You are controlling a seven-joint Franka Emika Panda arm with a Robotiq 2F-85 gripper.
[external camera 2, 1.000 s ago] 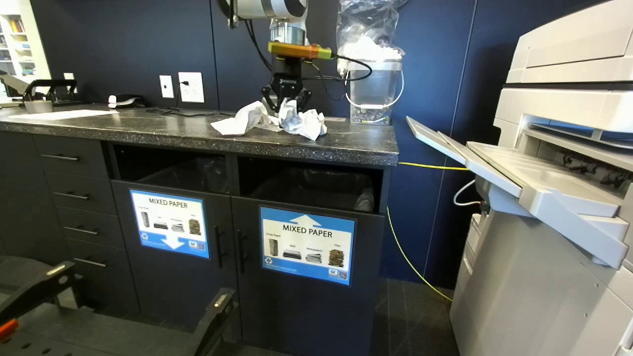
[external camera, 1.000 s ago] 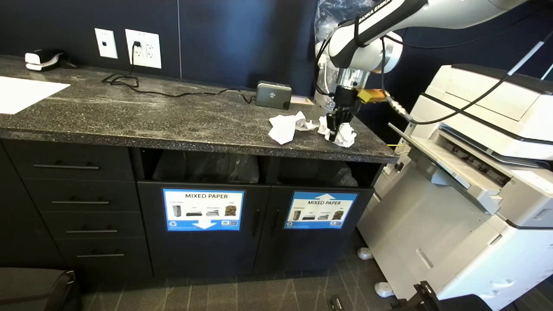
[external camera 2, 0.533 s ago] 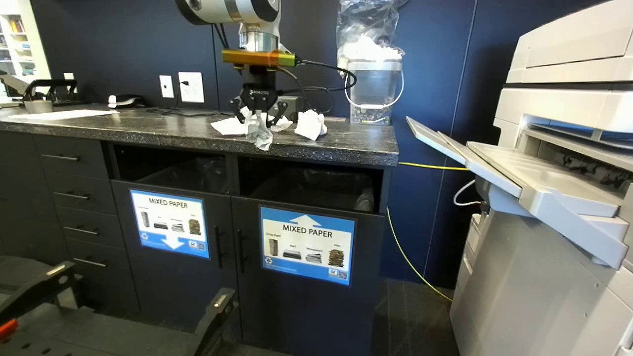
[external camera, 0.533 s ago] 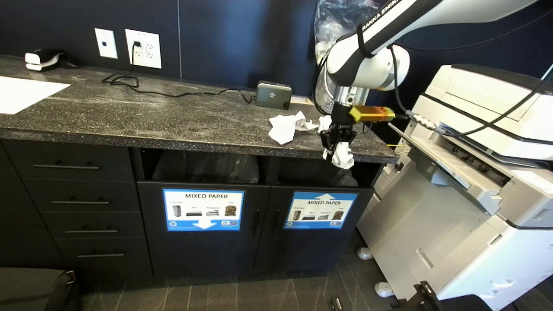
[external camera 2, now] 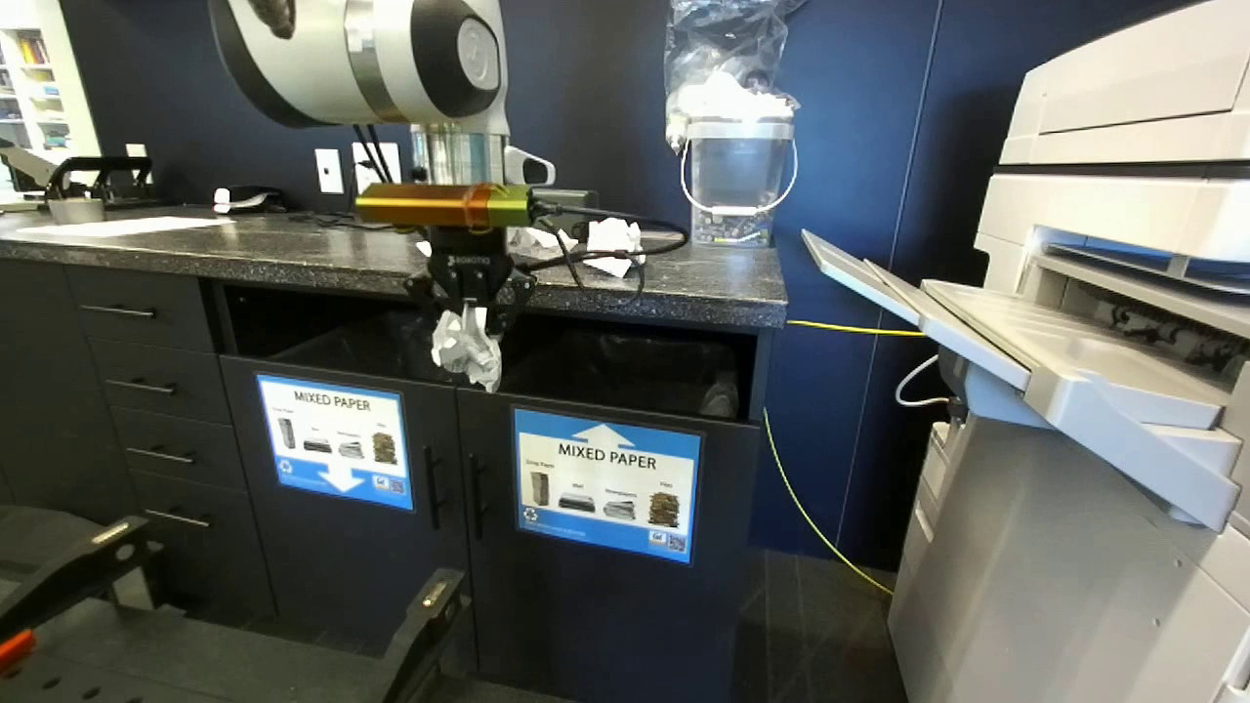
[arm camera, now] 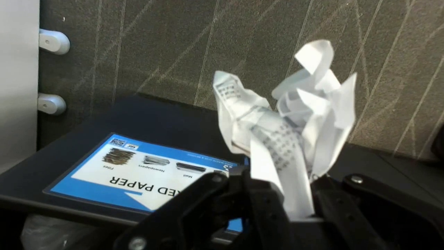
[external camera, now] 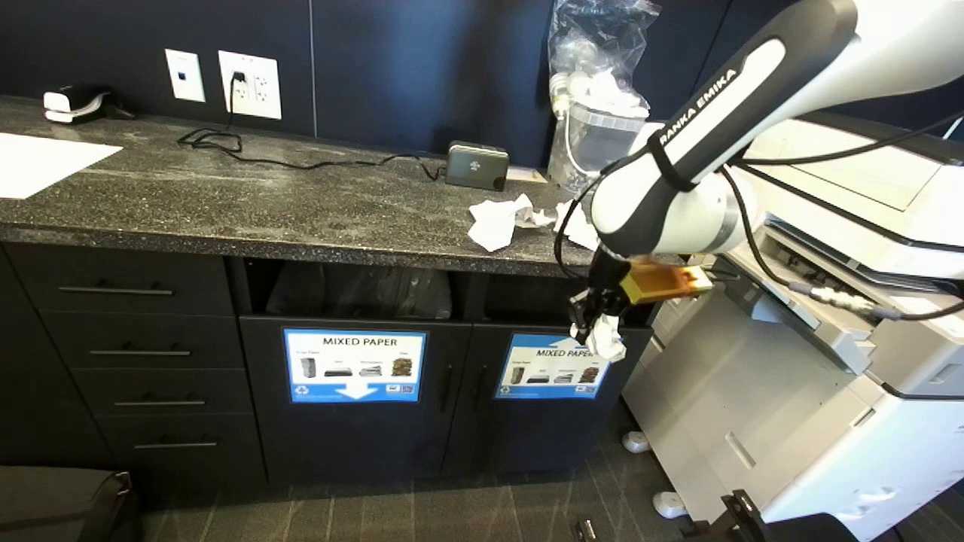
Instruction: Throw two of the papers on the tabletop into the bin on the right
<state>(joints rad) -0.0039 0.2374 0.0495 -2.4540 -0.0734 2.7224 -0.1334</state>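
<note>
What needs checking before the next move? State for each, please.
1. Grasp: ok, gripper is closed on the crumpled paper.
2. Right bin opening: ok, uncovered.
3. Release position: not ok, the paper hangs in front of the cabinet, not inside the opening.
4. Paper for another throw: ok, white papers lie on the tabletop.
5. Bin contents: cannot tell, too dark inside.

A dark blue panelled wall (external camera 2: 859, 156) (it carries a soft sheen of light (external camera: 429, 64)) rises behind four drawers (external camera: 143, 327) with bar handles (external camera: 140, 352); a pale copier (external camera: 813, 421) stands at right in both exterior views. The carpet (arm camera: 166, 52) is grey-brown with pale streaking. A bright bookshelf (external camera 2: 39, 78) edges an exterior view at far left.
</note>
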